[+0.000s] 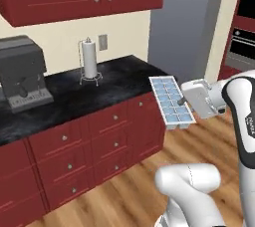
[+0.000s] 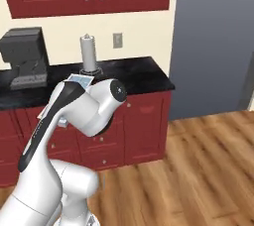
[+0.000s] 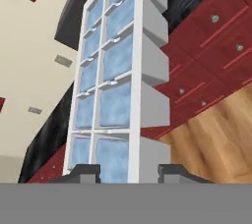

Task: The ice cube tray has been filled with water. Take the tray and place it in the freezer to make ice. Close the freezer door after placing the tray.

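We hold the ice cube tray (image 1: pixel 172 101) by one long side, our gripper (image 1: pixel 191 100) clamped on its rim; in the hand view the two fingertips (image 3: pixel 81 173) sit on either side of the tray's near edge. The tray runs crosswise to the claw, long axis across the fingers, lying close to level with its water (image 3: pixel 115 104) cells facing up. It hangs in the air off the end of the black counter (image 1: pixel 114 79), over the wood floor (image 2: pixel 198 160), touching nothing but the claw. The grey steel fridge (image 2: pixel 213 41) stands beyond the counter's end, off to the claw's side and not ahead of the tray. So we judge the carry must swing tray and claw together toward it, keeping the tray flat.
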Robot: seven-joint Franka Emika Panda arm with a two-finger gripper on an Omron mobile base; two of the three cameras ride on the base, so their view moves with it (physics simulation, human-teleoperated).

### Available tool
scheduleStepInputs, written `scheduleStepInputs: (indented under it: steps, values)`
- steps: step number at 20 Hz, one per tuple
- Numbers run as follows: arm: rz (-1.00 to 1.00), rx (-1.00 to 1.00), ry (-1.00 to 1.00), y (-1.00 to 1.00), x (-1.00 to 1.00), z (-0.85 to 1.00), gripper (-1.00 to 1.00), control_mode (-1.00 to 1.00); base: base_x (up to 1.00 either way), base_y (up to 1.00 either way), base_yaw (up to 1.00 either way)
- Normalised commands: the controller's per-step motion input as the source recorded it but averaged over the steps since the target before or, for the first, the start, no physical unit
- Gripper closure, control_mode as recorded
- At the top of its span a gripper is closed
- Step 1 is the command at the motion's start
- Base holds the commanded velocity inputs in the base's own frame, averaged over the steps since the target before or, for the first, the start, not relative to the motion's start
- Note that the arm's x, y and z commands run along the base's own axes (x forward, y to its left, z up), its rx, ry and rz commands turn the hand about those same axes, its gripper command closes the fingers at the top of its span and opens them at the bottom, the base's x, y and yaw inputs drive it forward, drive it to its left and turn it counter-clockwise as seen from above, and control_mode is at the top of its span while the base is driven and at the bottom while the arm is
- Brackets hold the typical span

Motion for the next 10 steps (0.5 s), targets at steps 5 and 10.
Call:
scheduleStepInputs:
  steps: [5, 10]
  values:
    - [0.0, 0.0, 0.0, 0.0, 0.0, 0.0, 1.0, 1.0, -0.1, 0.03, -0.85]
    - [0.0, 0.0, 0.0, 0.0, 0.0, 0.0, 1.0, 1.0, -0.07, 0.0, -0.85]
